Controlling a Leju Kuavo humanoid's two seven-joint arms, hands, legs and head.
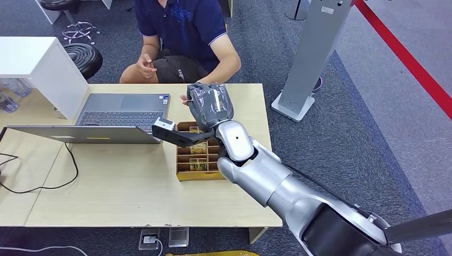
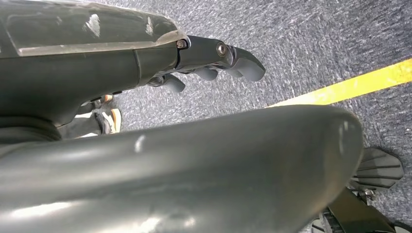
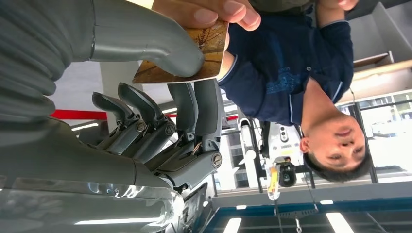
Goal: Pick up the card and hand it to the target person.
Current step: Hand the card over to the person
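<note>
A pale wooden bench (image 1: 133,186) stands on grey-blue carpet (image 1: 341,133) crossed by a red line (image 1: 410,61) at one side and a yellow line (image 2: 350,87) elsewhere. A white cabinet (image 1: 37,66) sits at the bench's far left, black stools (image 1: 82,56) behind it, and a grey pillar stand (image 1: 314,53) to the right. Ceiling strip lights (image 3: 340,221) glow overhead.

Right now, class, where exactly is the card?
In the right wrist view the card is against the thumb of the right hand, with the person's hand gripping its far edge, out past the table's far side.
</note>
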